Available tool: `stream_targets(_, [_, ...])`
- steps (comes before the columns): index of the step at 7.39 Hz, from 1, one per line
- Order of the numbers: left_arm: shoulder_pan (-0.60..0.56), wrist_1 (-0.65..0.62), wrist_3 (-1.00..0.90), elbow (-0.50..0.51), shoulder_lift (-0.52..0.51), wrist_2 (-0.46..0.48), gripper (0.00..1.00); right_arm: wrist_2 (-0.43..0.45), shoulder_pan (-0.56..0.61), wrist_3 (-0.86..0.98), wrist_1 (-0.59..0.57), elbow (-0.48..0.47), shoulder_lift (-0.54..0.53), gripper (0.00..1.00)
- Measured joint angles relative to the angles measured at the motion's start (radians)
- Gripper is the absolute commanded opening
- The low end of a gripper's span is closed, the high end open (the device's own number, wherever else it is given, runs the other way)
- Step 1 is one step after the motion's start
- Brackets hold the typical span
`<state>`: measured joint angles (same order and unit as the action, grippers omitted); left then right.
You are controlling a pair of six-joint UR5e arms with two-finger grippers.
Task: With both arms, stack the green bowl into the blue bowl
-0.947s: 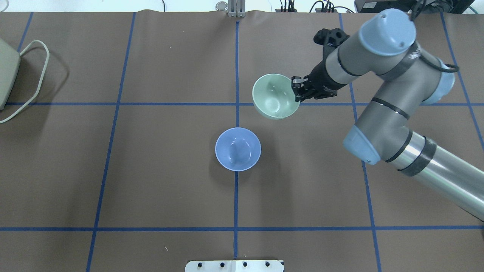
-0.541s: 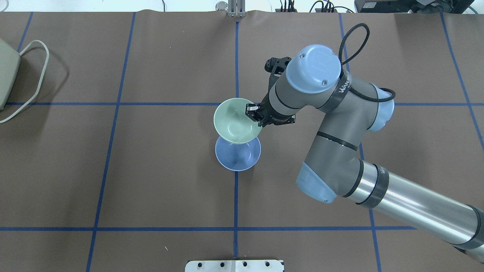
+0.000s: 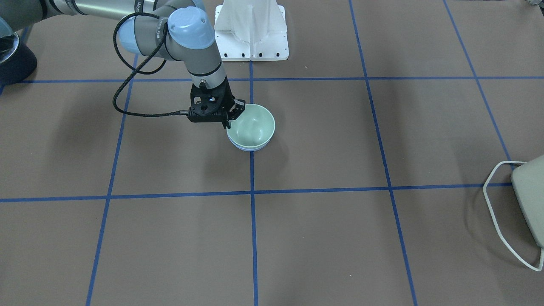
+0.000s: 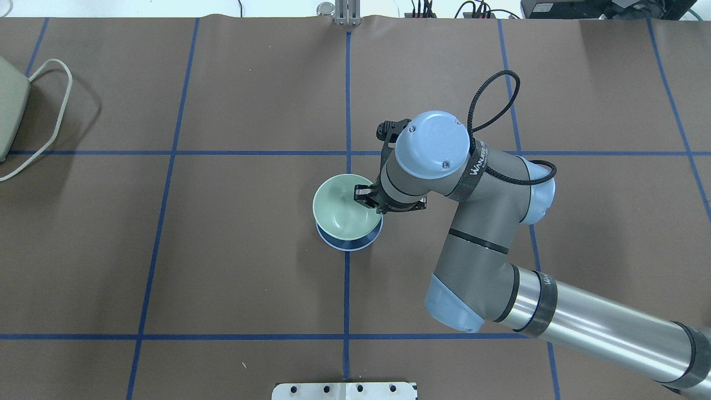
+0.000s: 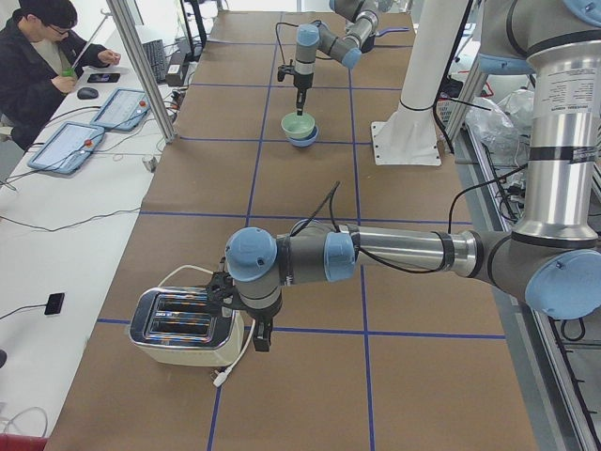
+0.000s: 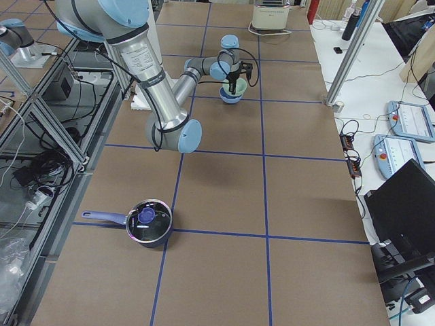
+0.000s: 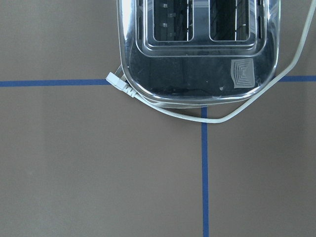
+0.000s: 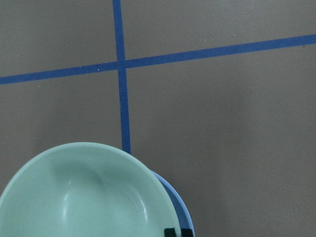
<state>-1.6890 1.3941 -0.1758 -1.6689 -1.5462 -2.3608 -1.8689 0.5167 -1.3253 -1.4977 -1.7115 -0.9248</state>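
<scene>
Right at the rim of the green bowl (image 4: pixel 339 214), on its 3 o'clock side in the overhead view, the right gripper (image 4: pixel 367 198) is clamped narrow on the bowl wall, with one black finger inside and one outside. The bowl is smooth, glossy and pale mint, a plain round shape, so there's no long axis to speak of. Its mouth faces straight up and the rim looks about level.

It's sitting down into the blue bowl (image 4: pixel 349 245), same shape and gloss. Only a thin periwinkle crescent shows from 4 to 7 o'clock. Can't tell if it's fully seated.

Both bowls sit mid-table (image 4: pixel 222 250) on matte brown paper, right on a blue tape line (image 4: pixel 347 83). Nothing crowds them. The white pedestal (image 4: pixel 344 390) is well off at 6 o'clock, and a beige toaster (image 4: pixel 8 105) is way out at 10 o'clock with its white cord (image 4: pixel 44 119) looped beside it.

The left gripper (image 5: pixel 261 335) hangs just beside that toaster. It only shows from the side camera, so I can't tell if it's open or closed. A dark lidded pot (image 6: pixel 148 222) sits well apart at the far end.
</scene>
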Motion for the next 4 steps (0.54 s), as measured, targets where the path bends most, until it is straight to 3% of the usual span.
stream_targets(4, [0.000, 0.000, -0.001, 0.000, 0.000, 0.000, 0.99, 0.029, -0.031, 0.000, 0.000, 0.007, -0.008, 0.00])
